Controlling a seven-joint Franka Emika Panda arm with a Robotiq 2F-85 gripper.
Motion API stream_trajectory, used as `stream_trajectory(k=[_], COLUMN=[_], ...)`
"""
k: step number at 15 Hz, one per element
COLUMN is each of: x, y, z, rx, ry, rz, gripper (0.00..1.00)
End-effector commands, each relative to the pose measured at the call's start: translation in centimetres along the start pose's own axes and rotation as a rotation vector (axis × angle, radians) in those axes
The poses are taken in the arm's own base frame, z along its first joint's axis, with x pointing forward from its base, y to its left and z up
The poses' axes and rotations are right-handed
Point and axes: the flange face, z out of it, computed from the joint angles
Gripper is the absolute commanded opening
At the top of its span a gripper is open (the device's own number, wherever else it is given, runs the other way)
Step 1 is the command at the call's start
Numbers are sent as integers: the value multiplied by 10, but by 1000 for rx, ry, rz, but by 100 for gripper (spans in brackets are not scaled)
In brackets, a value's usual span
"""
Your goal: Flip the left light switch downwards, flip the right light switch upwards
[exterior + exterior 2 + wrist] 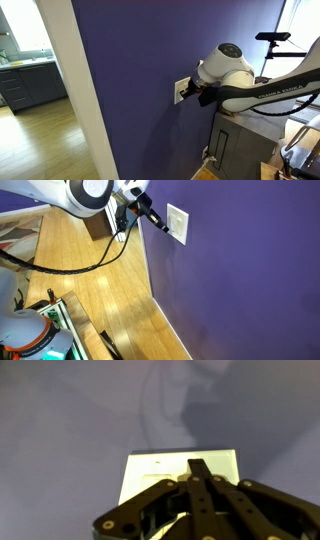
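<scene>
Cream-white wall plate (176,458) sits directly ahead of the end effector (200,468), mounted on the purple wall (60,420). I read the left light switch (156,468) as the half of the plate to the left of the fingertips, and the right light switch (226,464) as the half to their right. The toggles can be made out in an exterior view.

End effector state: in the wrist view the fingers are drawn together into one narrow tip, with nothing held between them. I judge this to be deliberate. A closed tip works as a single slim prod, suited to pushing one small toggle without catching its neighbour. The tip slants down towards the wall for the same reason, so that a short vertical stroke can carry a toggle up or down.

View comparison:
- The wrist view gives lateral alignment. The tip overlaps the plate near its centre line, marginally on the right half. It gives no depth.
- An exterior view shows the approach side-on, with the end effector (190,93) at the plate (180,91).
- From the opposite angle in an exterior view, the end effector (158,220) is touching the plate (177,223) or just short of it; I cannot tell which.
- Neither exterior view resolves the finger opening.
</scene>
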Motion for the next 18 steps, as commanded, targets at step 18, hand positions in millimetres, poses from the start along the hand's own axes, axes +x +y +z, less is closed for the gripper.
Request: stream_trajectory(k=[18], x=[-9], y=[-2], z=[8], rx=[4], ry=[-21], rz=[-51], gripper=[0])
